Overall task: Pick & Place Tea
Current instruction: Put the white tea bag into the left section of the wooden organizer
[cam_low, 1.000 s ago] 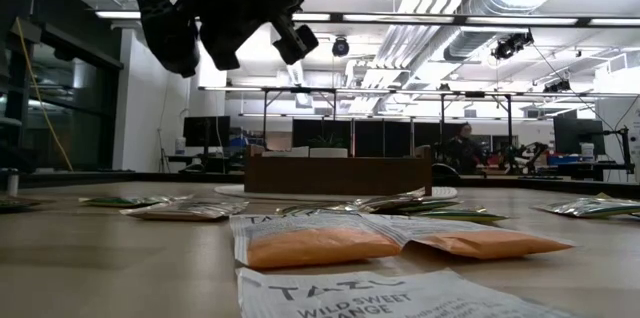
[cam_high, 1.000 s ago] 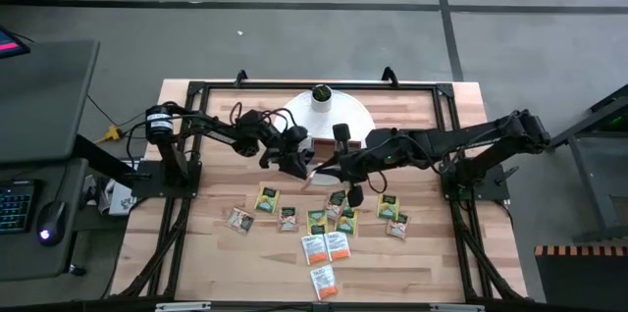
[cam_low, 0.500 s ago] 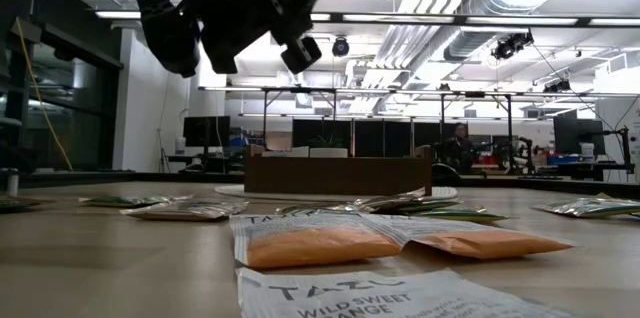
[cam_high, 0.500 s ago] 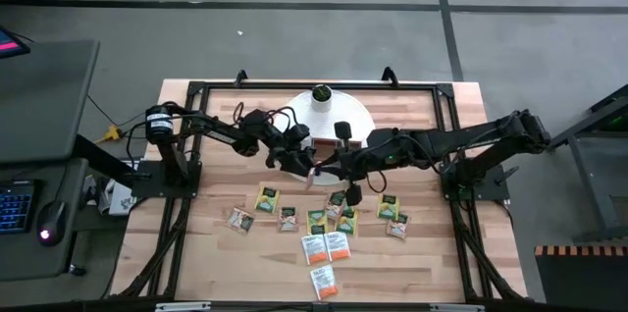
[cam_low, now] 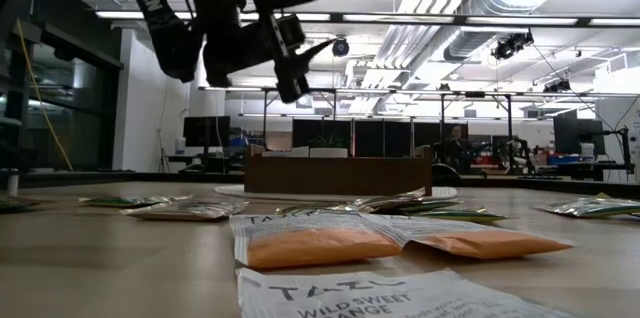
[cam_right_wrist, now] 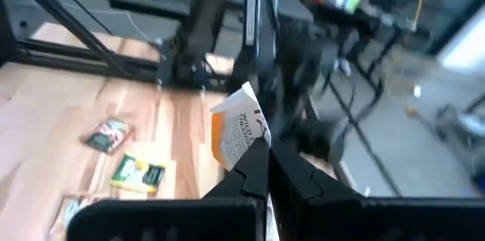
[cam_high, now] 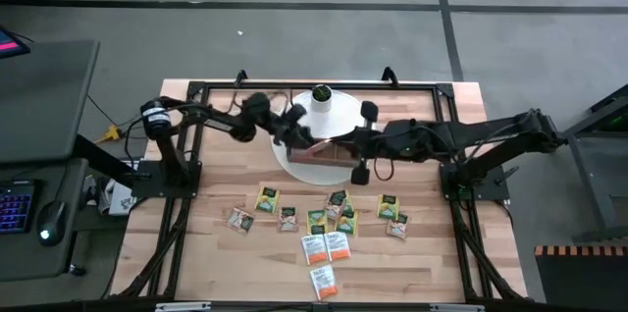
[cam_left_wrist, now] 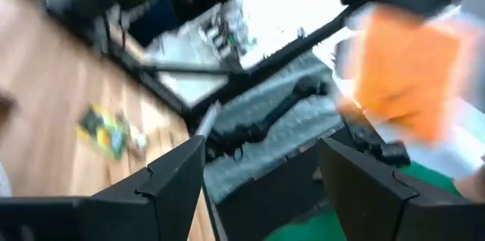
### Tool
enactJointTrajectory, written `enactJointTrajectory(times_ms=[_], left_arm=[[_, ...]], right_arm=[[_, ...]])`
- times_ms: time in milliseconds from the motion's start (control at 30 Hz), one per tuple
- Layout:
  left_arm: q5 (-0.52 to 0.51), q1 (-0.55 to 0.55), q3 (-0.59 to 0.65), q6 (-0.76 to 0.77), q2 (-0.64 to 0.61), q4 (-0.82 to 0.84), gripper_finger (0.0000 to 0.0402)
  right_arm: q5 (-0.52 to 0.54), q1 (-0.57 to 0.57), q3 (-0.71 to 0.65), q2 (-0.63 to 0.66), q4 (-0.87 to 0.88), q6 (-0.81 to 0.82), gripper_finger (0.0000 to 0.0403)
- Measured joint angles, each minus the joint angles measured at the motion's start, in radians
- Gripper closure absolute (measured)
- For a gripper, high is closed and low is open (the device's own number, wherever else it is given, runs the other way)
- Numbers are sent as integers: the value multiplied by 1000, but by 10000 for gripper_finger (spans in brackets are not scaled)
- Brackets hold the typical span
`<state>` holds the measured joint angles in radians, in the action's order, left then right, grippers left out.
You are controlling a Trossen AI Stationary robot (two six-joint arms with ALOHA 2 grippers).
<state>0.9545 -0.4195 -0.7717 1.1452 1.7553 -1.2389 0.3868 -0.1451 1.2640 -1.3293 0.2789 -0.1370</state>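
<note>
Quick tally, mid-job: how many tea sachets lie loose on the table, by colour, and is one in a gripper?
Green sachets: 4
Orange sachets: 3
White or tan sachets: 4
Orange sachet held in the right gripper: 1
Total: 12

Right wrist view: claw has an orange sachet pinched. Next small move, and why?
Probably lower the right claw toward the wooden tray, then release. It is shut on the orange sachet, and the high view puts it at the tray.
</note>
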Motion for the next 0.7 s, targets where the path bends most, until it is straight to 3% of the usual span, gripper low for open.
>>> enactJointTrajectory(times_ms=[433, 700], left_arm=[[123, -232, -1, -132, -297, 53, 147], [206, -388, 1, -163, -514, 75, 147]], right_arm=[[-83, 119, 0, -6, 85, 286, 403], [-173, 220, 19, -45, 93, 345, 403]])
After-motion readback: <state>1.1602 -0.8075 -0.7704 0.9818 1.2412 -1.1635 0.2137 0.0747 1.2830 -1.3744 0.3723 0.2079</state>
